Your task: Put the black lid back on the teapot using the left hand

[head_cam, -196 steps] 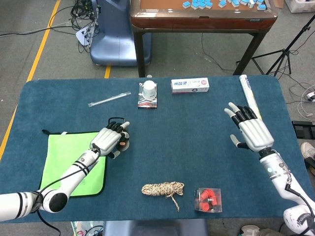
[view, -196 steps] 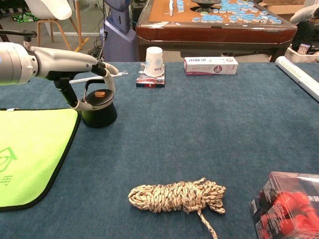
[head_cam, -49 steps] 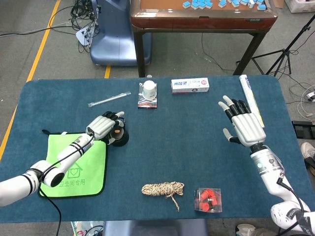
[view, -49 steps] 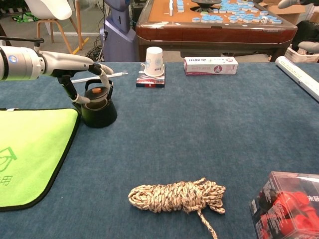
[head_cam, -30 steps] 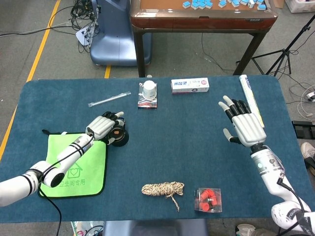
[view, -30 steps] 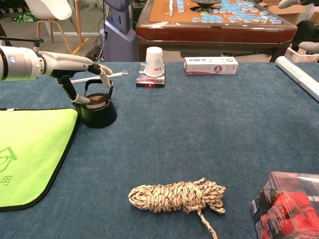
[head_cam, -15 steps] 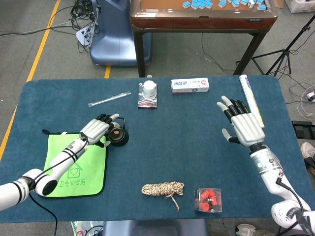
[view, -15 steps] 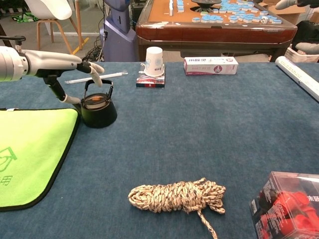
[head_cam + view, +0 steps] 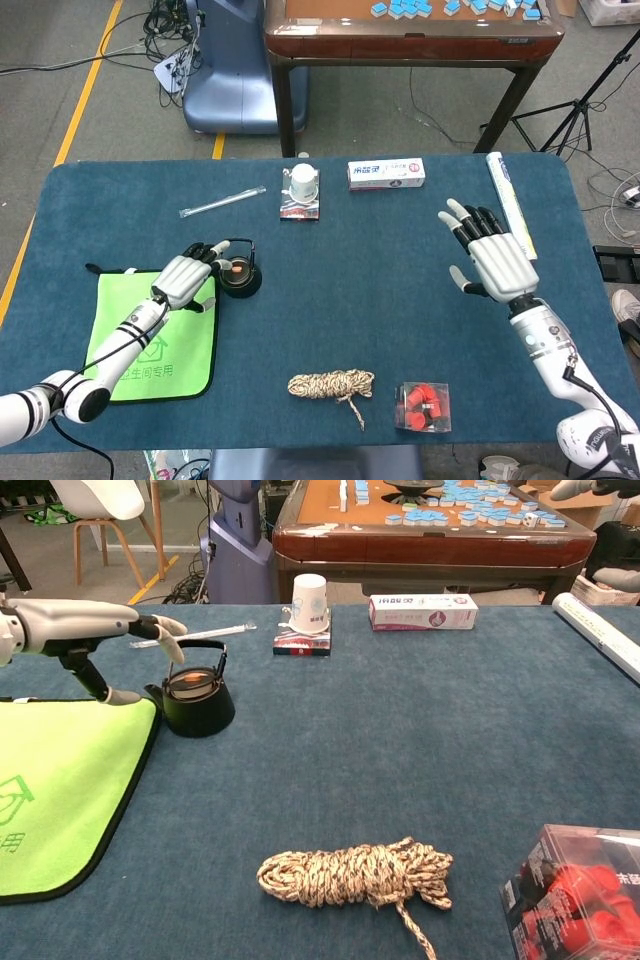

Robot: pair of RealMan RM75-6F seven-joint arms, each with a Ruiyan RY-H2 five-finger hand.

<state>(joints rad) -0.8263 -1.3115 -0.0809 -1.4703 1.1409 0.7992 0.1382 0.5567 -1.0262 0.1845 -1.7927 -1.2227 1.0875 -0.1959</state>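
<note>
lid [image 9: 190,681]: small, light, rigid; seated on teapot [image 9: 197,711] | best pinched by knob | left hand [image 9: 186,279]: spread, empty, just beside teapot

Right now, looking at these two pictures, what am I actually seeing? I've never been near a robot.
You see one robot with two arms, each ending in a many-fingered robot hand. One picture looks down from its head, the other looks forward from its chest.

The left robot hand is open and holds nothing, beside the small black teapot, whose black lid with a brown knob sits on top. The right robot hand is raised, fingers spread, also empty.

On the blue cloth-covered table lie a bright green mat, a coil of speckled rope, a clear box of red pieces, a white paper cup on a small packet, a white toothpaste carton, and a clear plastic straw.
</note>
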